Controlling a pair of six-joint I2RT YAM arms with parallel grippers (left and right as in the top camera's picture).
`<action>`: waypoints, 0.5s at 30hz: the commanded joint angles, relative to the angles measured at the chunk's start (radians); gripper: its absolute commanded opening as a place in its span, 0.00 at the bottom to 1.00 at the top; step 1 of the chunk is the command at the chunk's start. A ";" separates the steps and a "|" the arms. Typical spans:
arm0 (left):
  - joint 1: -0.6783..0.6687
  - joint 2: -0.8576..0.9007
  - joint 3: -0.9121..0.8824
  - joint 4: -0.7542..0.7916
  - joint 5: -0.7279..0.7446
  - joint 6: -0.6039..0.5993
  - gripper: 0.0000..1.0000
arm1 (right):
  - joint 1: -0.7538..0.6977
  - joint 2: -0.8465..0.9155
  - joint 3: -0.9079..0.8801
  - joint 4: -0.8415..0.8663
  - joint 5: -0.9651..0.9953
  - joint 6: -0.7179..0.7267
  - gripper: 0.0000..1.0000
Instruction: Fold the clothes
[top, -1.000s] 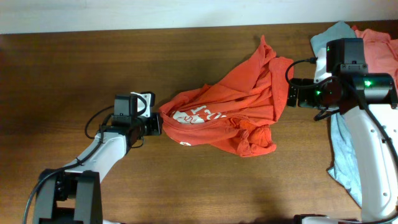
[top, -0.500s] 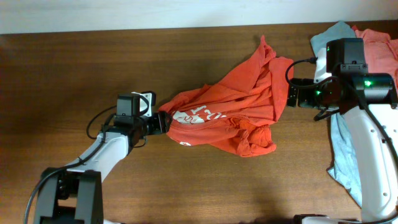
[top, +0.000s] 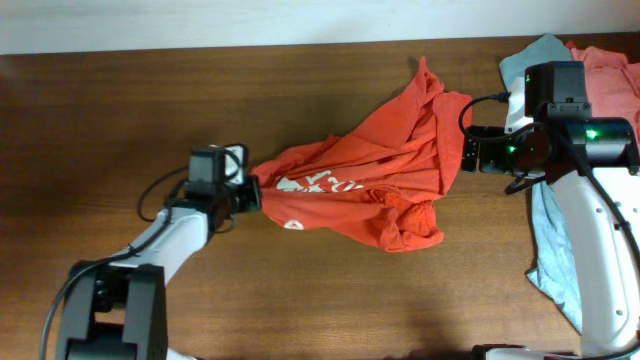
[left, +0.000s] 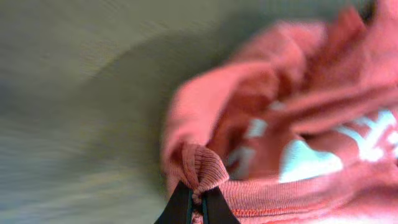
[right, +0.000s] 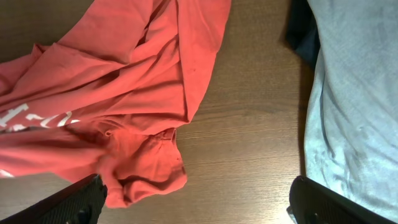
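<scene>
The brown wooden table (top: 120, 100) fills the overhead view, and the orange-red T-shirt (top: 390, 160) lies crumpled across its middle, running from a narrow left end up to a peak near the top edge, right of centre. Its bunched lower corner sags toward the lower middle. The right arm (top: 600, 260) comes in at the lower right corner. Its white link climbs the right edge and bends at the upper right, so the wrist points left at the shirt's right border. The left arm (top: 160, 245) rises from the lower left corner and slants up and right to the shirt's left end. A grey T-shirt (top: 550, 265) lies under and beside the right arm down the right side, and a salmon-pink T-shirt (top: 612, 85) sits in the upper right corner. The right gripper (top: 468, 152) hangs just beside the orange cloth. In the right wrist view its fingers (right: 78, 202) stand far apart at the lower corners and hold nothing. The left gripper (top: 256, 196) is at the shirt's left tip. The left wrist view is blurred, but it shows the gripper (left: 196, 202) pinched tight on a ribbed fold of orange hem (left: 202, 168). White lettering (top: 325, 186) shows on the shirt just right of that grip.
</scene>
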 joint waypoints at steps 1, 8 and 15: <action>0.108 -0.067 0.134 -0.011 -0.154 0.067 0.00 | -0.004 0.002 0.006 -0.003 -0.006 0.008 0.99; 0.268 -0.065 0.351 -0.132 -0.069 0.066 0.82 | -0.004 0.002 0.006 -0.003 -0.006 0.008 0.99; 0.234 -0.064 0.371 -0.482 0.148 0.064 0.99 | -0.004 0.002 0.005 -0.003 -0.006 0.008 0.99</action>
